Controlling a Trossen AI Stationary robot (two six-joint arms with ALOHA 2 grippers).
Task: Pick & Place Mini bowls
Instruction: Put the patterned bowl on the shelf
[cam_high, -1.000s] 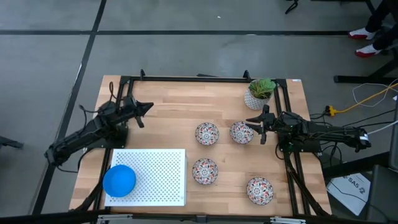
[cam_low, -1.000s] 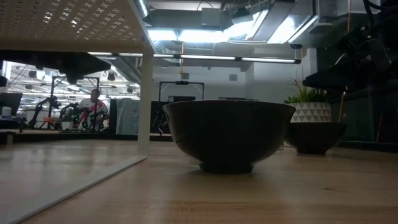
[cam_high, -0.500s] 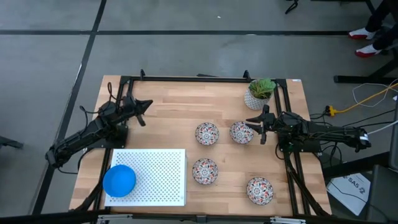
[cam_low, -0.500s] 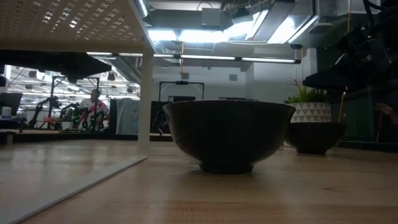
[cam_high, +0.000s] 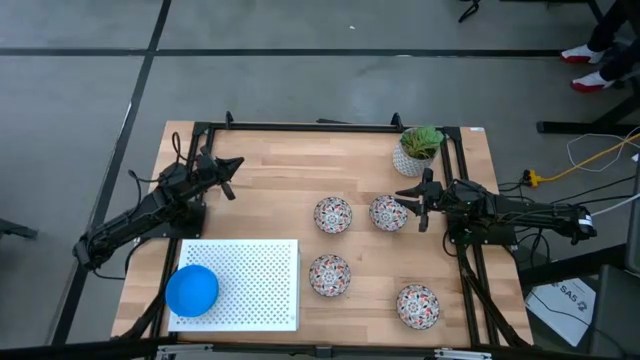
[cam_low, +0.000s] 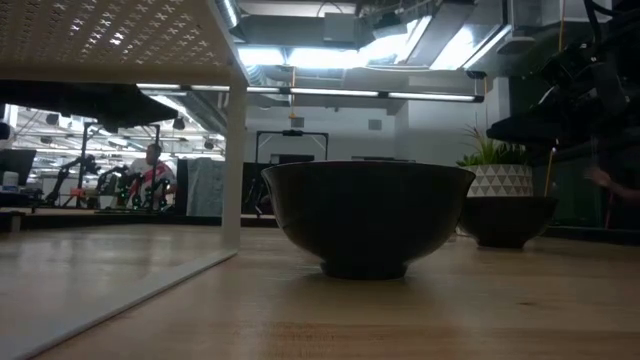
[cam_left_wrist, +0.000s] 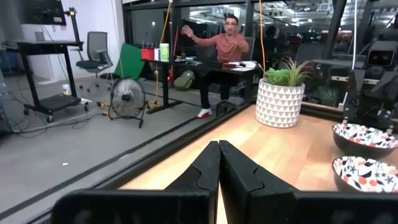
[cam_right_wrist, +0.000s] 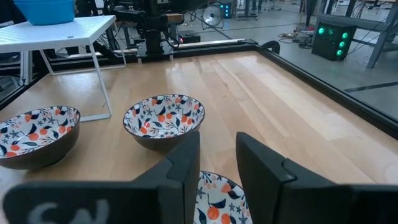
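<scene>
Four white floral mini bowls stand on the wooden table: one at centre (cam_high: 333, 214), one right of it (cam_high: 389, 212), one nearer the front (cam_high: 329, 275) and one at front right (cam_high: 418, 306). A blue mini bowl (cam_high: 192, 290) sits on the white perforated rack (cam_high: 250, 285). My right gripper (cam_high: 416, 207) is open at the right rim of the bowl beside the centre one. In the right wrist view its fingers (cam_right_wrist: 183, 163) stand apart above that bowl's rim (cam_right_wrist: 217, 196). My left gripper (cam_high: 230, 168) is shut and holds nothing, at the table's far left.
A white pot with a green plant (cam_high: 417, 149) stands at the far right corner, just behind the right arm. Black frame rails (cam_high: 300, 127) run along the table's edges. In the left wrist view a person (cam_left_wrist: 225, 43) sits in the room beyond.
The left gripper has drifted very slightly toward the far edge. The right arm and all bowls are where they were.
</scene>
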